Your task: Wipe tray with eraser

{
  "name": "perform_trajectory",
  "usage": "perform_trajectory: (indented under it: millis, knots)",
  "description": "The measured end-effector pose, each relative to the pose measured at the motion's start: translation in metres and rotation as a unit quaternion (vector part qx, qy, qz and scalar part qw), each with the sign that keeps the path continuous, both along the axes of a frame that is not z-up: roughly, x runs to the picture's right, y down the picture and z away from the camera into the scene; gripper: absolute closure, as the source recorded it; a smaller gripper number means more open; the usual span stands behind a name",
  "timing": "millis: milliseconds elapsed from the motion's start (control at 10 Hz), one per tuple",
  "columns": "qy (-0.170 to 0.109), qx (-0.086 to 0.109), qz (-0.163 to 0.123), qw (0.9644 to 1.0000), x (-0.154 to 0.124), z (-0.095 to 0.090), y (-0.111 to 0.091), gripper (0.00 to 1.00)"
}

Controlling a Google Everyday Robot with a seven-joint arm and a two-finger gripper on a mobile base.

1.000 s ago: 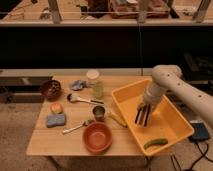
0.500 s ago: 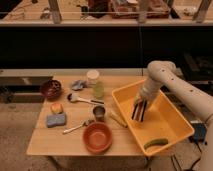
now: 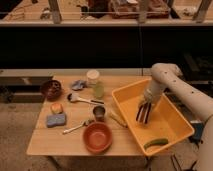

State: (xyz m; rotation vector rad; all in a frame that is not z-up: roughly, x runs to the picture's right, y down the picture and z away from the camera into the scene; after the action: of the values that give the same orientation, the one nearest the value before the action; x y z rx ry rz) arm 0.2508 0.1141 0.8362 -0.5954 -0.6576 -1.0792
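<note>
Nearest on the counter (image 3: 45,142) stands a round orange bowl (image 3: 97,137), and right of it, in the near corner of the yellow tray (image 3: 176,125), lies a green pickle-shaped thing (image 3: 156,143). A spoon (image 3: 76,127) lies just left of the bowl, with a blue-grey sponge (image 3: 56,120) and a small orange piece (image 3: 56,107) further left. A small metal cup (image 3: 99,112) stands behind the bowl. Over the tray, at about mid-depth on its left part, the tool's dark fingers point steeply down, with their tips above the tray floor. The tool comes down from the white arm (image 3: 172,82) on the right with its fingers partly open. Farther back lie a dark ladle (image 3: 82,99), a green cup with a pale lid (image 3: 95,84), a crumpled grey cloth (image 3: 78,84) and a dark brown bowl (image 3: 51,89) at the far left.
</note>
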Motion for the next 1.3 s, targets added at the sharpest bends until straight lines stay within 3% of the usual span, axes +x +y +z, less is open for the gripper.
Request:
perform_trajectory:
  millis: [400,700,1000,1300]
  knots:
    - [0.022,-0.023,0.021,0.9993,0.031,0.009,0.028,0.56]
    - [0.019,-0.018,0.018,0.9995,0.032,-0.015,0.054,0.56]
    - [0.011,0.004,-0.006,0.9999,0.018,-0.053,0.068,0.56]
    - [-0.010,0.007,-0.030,0.9995,-0.012,-0.059,0.075,0.56]
